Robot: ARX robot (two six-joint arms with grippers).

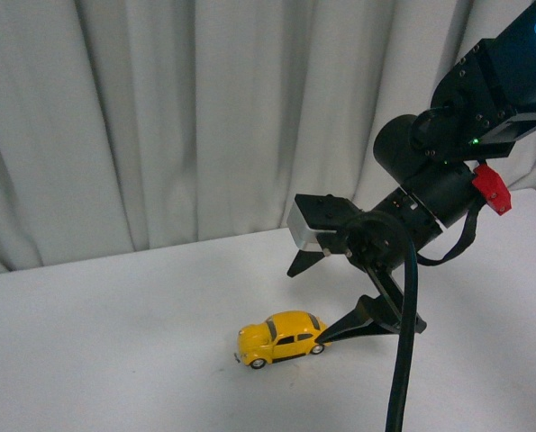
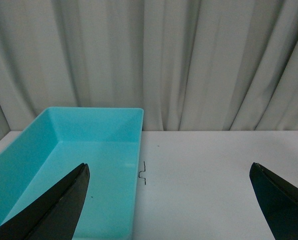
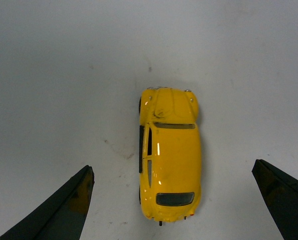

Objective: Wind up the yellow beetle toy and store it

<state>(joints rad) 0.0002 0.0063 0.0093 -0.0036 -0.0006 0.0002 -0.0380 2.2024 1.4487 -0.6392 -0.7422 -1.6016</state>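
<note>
Jaws spread wide, the right gripper [image 1: 308,305] hangs over the yellow beetle toy [image 1: 282,338], which sits on its wheels on the white table [image 1: 114,369]. One finger's tip is close to one end of the car. That stance looks meant to straddle the body for a grasp. The left gripper [image 2: 169,167] is likewise released and empty, facing a teal bin [image 2: 48,145], presumably the car's destination. The bin's near end is cut off, and no winding mechanism can be made out.
</note>
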